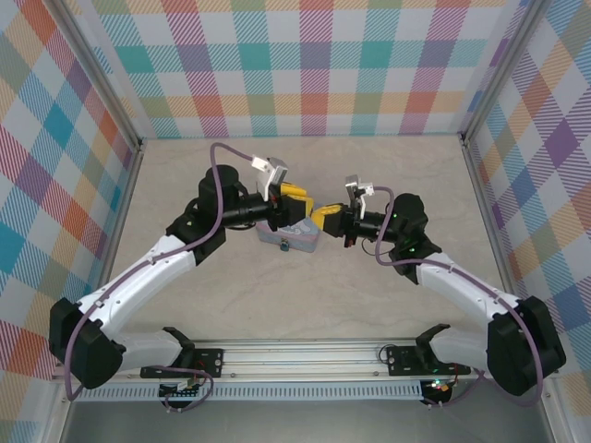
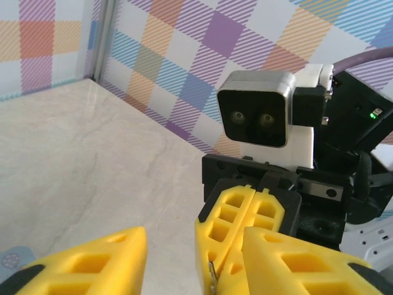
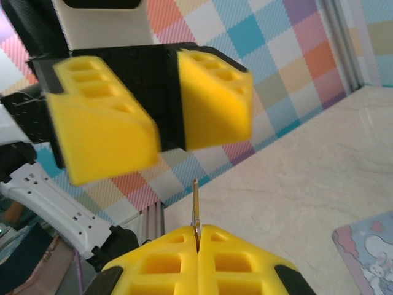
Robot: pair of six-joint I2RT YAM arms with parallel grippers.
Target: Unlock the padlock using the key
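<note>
**Top view.** Both arms meet above the tin (image 1: 289, 242) at mid-desk (image 1: 388, 175). The left pincer (image 1: 296, 205) and right pincer (image 1: 323, 219) sit nose to nose, close together. I cannot pick out the padlock at this size.

**Left wrist view.** The left pincer is spread and holds nothing. The right pincer faces it, pressed together on the key (image 2: 212, 278), a thin metal sliver at its tip.

**Right wrist view.** The key stands upright out of the seam of the right pincer, gripped by 1 end only. The left fingers (image 3: 104, 132) hang spread beyond it.

**Risks, as I judge them:**
1. The grip is shallow, so any sideways contact could pivot the key or let it slip.
2. If the left pincer closes off-centre, 1 finger would push the key instead of clamping it.
3. A dropped key would land on the tin or desk and be hard to regrasp.
</note>
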